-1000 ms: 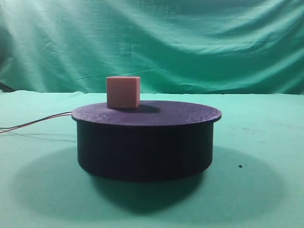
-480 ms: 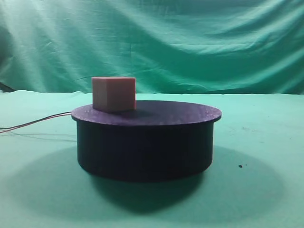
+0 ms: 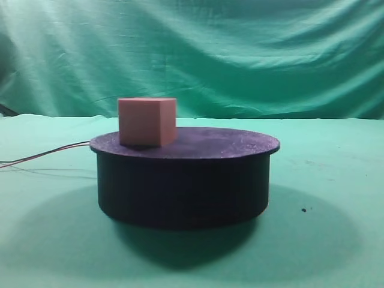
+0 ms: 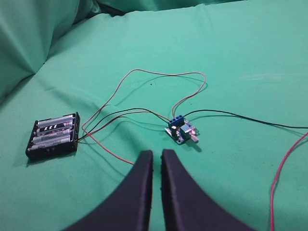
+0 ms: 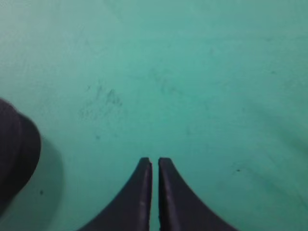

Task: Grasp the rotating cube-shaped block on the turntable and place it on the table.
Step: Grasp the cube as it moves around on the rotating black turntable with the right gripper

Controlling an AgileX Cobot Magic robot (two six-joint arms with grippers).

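Observation:
The pinkish cube-shaped block (image 3: 147, 122) rests on the left part of the black turntable (image 3: 185, 180), one corner edge turned toward the camera. The turntable stands on the green table (image 3: 336, 198). Neither gripper shows in the exterior high view. My left gripper (image 4: 157, 154) is shut and empty above the cloth, away from the turntable. My right gripper (image 5: 154, 161) is shut and empty over bare green cloth, with the turntable's dark edge (image 5: 14, 154) at the far left of its view.
Thin red wires (image 3: 42, 157) trail left from the turntable. In the left wrist view a black battery holder (image 4: 53, 136), a small blue circuit board (image 4: 181, 131) and looping red and black wires (image 4: 159, 77) lie on the cloth. Green backdrop (image 3: 240, 54) behind.
The block has ridden round with the turntable, first drifting left and then coming forward while turning a corner edge toward the camera. Neither arm has entered the exterior view.

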